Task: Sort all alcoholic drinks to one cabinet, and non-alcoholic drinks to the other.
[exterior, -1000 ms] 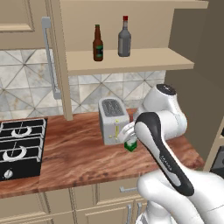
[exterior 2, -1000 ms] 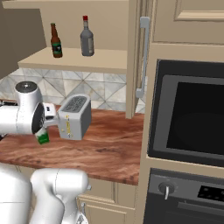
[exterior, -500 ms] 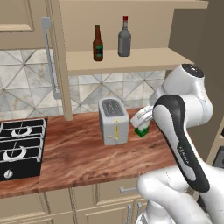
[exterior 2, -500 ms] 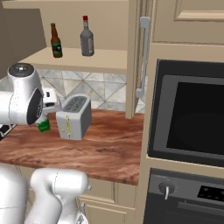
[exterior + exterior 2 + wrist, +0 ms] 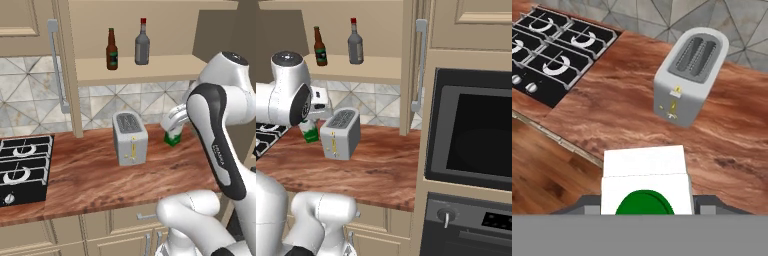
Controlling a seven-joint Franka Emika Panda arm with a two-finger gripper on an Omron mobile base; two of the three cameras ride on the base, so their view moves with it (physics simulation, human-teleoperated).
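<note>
My gripper (image 5: pixel 174 123) is shut on the green-and-white carton (image 5: pixel 173 137), holding it well above the counter in front of the toaster. The hand view shows the carton (image 5: pixel 645 181) between the fingertips. In the right base view the carton (image 5: pixel 308 133) hangs left of the toaster, partly behind my arm. A brown beer bottle (image 5: pixel 112 50) and a grey bottle with a red cap (image 5: pixel 142 44) stand upright on the open cabinet's shelf (image 5: pixel 165 67). The right base view shows the same beer bottle (image 5: pixel 319 47), grey bottle (image 5: pixel 355 44) and shelf (image 5: pixel 376 71).
A silver toaster (image 5: pixel 130 138) stands mid-counter, also in the hand view as the toaster (image 5: pixel 691 75). A black stove (image 5: pixel 20 165) lies at the left. The open cabinet door's bar handle (image 5: pixel 56 65) juts out beside the shelf. A wall oven (image 5: pixel 471 135) bounds the counter on the right.
My arm has swung to the right in the left base view, lifting the carton higher. The bottles have not moved.
</note>
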